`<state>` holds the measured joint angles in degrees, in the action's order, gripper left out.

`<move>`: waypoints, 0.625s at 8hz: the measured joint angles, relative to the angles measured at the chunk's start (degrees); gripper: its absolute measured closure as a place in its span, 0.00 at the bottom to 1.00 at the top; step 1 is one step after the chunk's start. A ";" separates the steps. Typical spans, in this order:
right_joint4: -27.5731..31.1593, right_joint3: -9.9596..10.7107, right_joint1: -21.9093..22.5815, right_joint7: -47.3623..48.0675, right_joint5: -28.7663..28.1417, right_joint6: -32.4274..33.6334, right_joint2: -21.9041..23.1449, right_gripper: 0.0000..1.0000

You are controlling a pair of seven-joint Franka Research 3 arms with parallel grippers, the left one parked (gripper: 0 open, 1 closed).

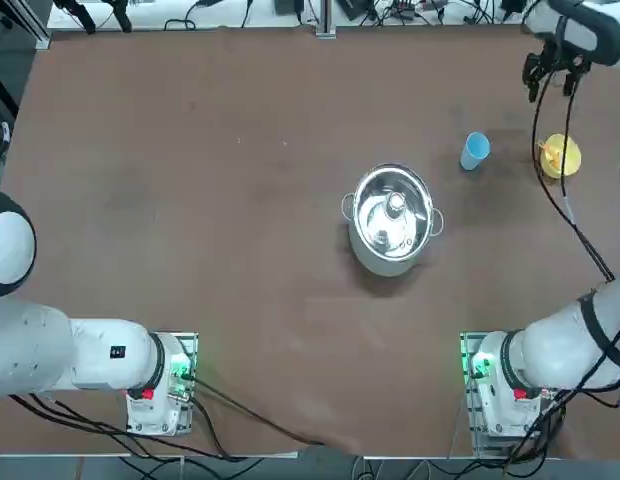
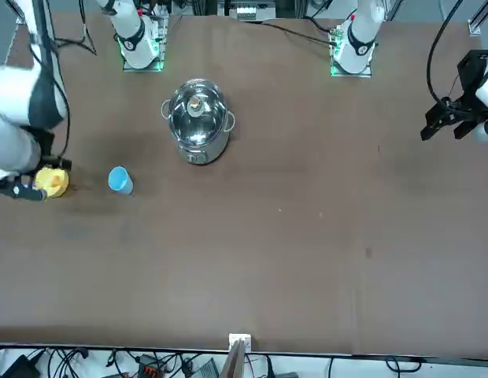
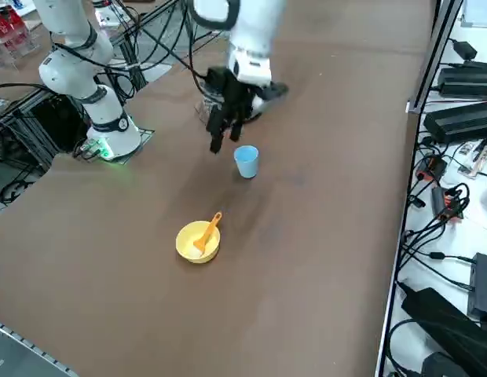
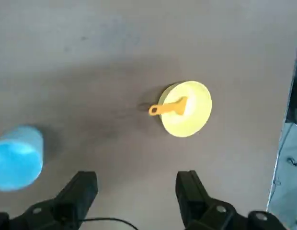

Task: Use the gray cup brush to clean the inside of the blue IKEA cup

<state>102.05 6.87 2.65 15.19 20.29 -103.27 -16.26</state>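
Gripper (image 4: 134, 191) of the right arm: fingers wide apart, empty, raised above the desk (image 1: 190, 200) beyond the yellow bowl (image 1: 561, 157). Blue IKEA cup (image 1: 475, 151) stands upright left of that bowl. Gray cup brush (image 3: 207, 232), orange-handled, rests slanted in the bowl, handle overhanging the rim.

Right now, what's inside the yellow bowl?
The gray cup brush lies in the yellow bowl, its orange handle sticking out over the rim. The brush's head end is too small to make out. The open right gripper hangs above, holding nothing.
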 joint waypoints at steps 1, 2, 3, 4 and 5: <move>0.06 -0.02 -0.01 4.24 1.84 -1.68 -2.19 0.00; 0.12 -0.07 0.00 8.49 4.31 -3.22 -4.37 0.01; 0.20 -0.08 0.00 11.59 6.24 -4.91 -6.42 0.03; 0.52 -0.08 -0.11 13.49 7.52 -6.93 -8.12 0.04; 1.29 -0.04 -0.46 14.39 9.24 -8.59 -9.41 0.05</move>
<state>103.34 6.83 2.19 29.58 29.53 -111.85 -25.66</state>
